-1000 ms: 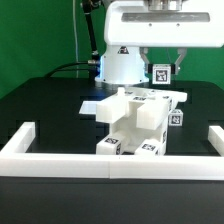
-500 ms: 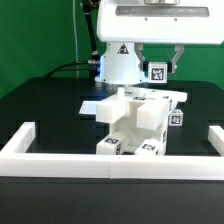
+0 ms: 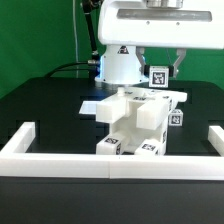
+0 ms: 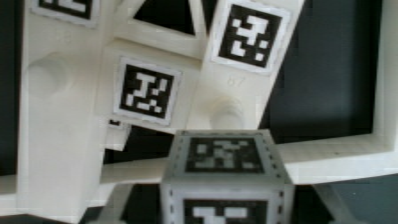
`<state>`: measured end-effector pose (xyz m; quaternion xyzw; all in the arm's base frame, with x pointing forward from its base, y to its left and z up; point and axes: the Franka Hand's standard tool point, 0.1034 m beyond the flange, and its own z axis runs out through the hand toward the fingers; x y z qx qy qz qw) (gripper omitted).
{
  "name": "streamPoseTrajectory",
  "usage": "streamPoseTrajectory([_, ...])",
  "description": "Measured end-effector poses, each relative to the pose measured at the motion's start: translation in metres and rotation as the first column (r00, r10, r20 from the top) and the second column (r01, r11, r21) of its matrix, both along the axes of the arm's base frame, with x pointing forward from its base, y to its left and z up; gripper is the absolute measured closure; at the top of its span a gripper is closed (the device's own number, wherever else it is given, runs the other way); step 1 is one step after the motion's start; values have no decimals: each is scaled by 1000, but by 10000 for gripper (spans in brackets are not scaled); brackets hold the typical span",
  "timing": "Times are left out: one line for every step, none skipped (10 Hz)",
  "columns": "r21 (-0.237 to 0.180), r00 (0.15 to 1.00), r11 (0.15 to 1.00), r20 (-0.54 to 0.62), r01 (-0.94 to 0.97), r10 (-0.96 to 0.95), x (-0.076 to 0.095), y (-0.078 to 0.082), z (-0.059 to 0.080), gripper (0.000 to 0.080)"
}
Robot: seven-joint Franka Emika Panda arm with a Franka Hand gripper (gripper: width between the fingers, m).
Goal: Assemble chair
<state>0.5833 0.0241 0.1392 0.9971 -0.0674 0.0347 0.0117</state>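
While the claw [image 3: 160, 66] clenches a small tagged cube above the half-built chair [image 3: 138, 120], a low white rail [image 3: 110, 164] lines the near edge of the bench [image 3: 40, 108].

- We count one chair [image 3: 138, 122], partly built.
- We count one separate tagged cube on the table, at the chair's 3 o'clock in the exterior view.
- We count one white rail [image 3: 60, 160], its long run at 6 o'clock.
- In the wrist view we count five square tags [image 4: 150, 88].
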Motion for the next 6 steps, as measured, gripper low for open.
streamPoseTrajectory([-2, 1000, 1000, -2, 0, 0, -1, 0, -2, 511])
streamPoseTrajectory([-3, 1000, 1000, -5, 2, -2, -2, 0, -4, 511])
streamPoseTrajectory([-3, 1000, 1000, -8, 0, 0, -2, 2, -5, 511])
streamPoseTrajectory([-2, 1000, 1000, -9, -1, 1, -3, 3, -6, 511])
streamPoseTrajectory([-2, 1000, 1000, -10, -2, 2, -3, 4, -6, 511])
streamPoseTrajectory([-2, 1000, 1000, -10, -3, 3, -3, 4, -6, 511])
